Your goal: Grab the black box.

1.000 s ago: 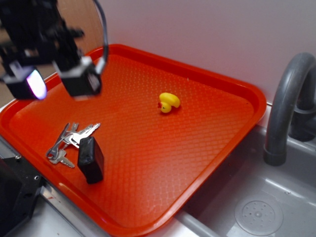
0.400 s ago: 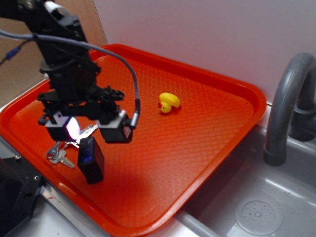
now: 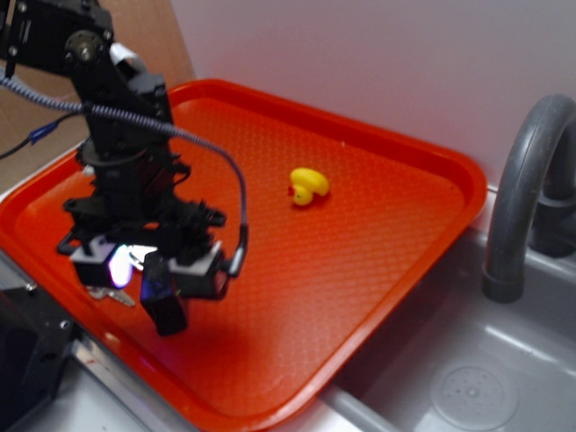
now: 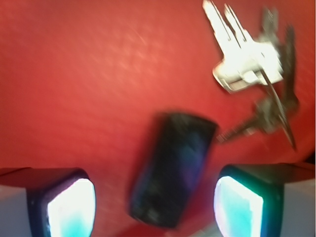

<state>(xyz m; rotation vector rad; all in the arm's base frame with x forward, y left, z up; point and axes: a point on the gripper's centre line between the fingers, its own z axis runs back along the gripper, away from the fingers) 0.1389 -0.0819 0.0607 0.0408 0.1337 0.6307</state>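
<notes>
Black box (image 4: 173, 169) sits on the red tray (image 3: 360, 234) between the spread, empty fingers (image 4: 69, 207), tilted toward 1 o'clock. Keys (image 4: 256, 74) lie near at 1 o'clock, apart. My call: rotate wrist to match the tilt, descend, then close.

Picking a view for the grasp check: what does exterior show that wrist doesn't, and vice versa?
Exterior only: the yellow duck, the grey faucet and sink, the arm above the pincer. Wrist only: both lit pads straddling the black box with gaps either side, and the keys spread out clearly. Both: box, keys, red tray.
</notes>
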